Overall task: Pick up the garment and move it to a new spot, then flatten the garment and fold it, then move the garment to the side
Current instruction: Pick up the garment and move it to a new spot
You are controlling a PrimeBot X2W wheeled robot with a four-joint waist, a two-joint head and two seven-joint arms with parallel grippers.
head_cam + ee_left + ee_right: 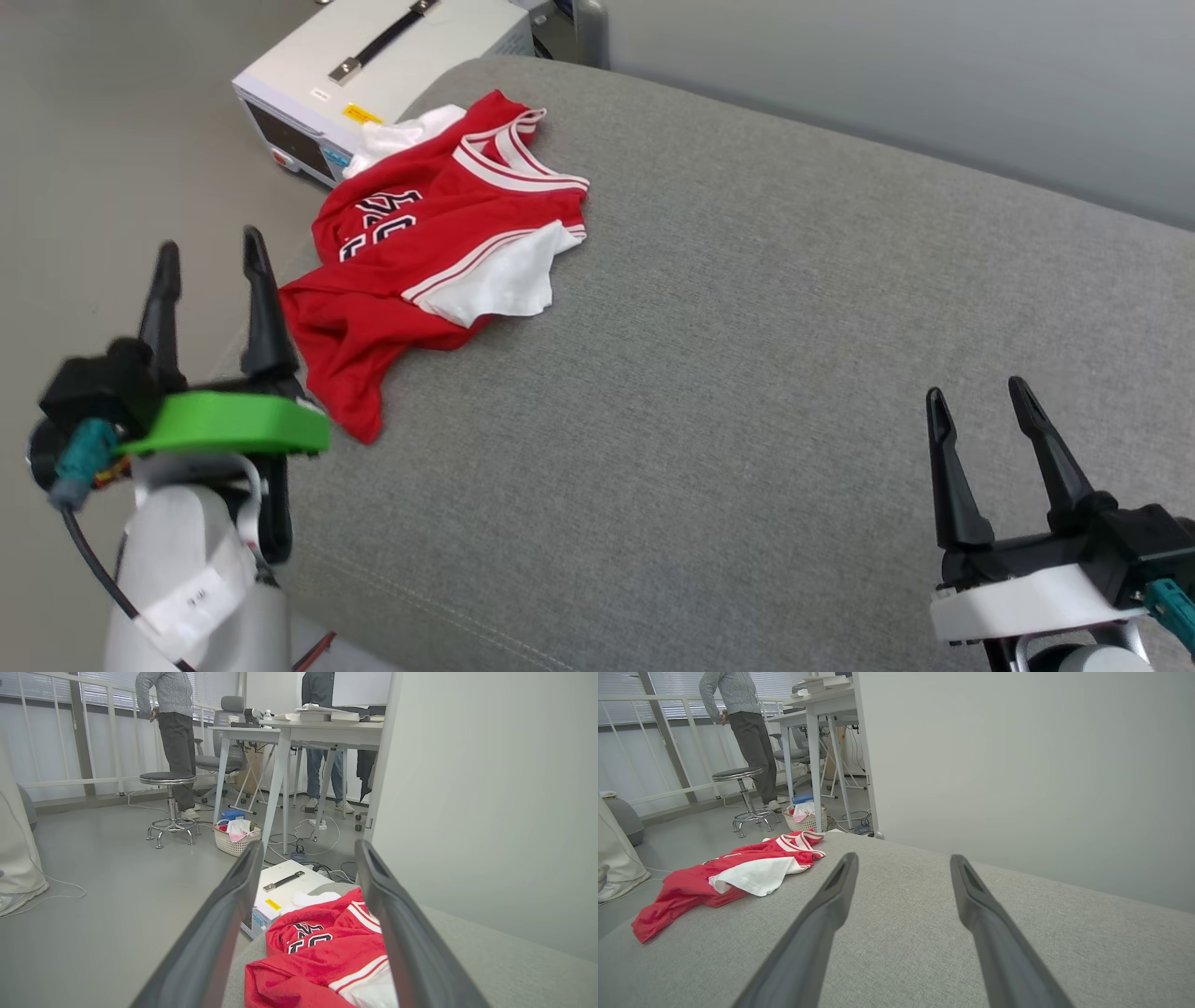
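Garment (425, 247) lies crumpled at ten o'clock, near the left edge of the grey cushion (747, 355). It looks light and limp and would likely bunch, so pinch a hem or shoulder seam. Left gripper (210, 241), at eight o'clock just beside it, is spread and empty. Right gripper (976, 390), at four o'clock and well apart, is also spread, holding nothing. A white box (373, 65) sits on the floor at eleven.
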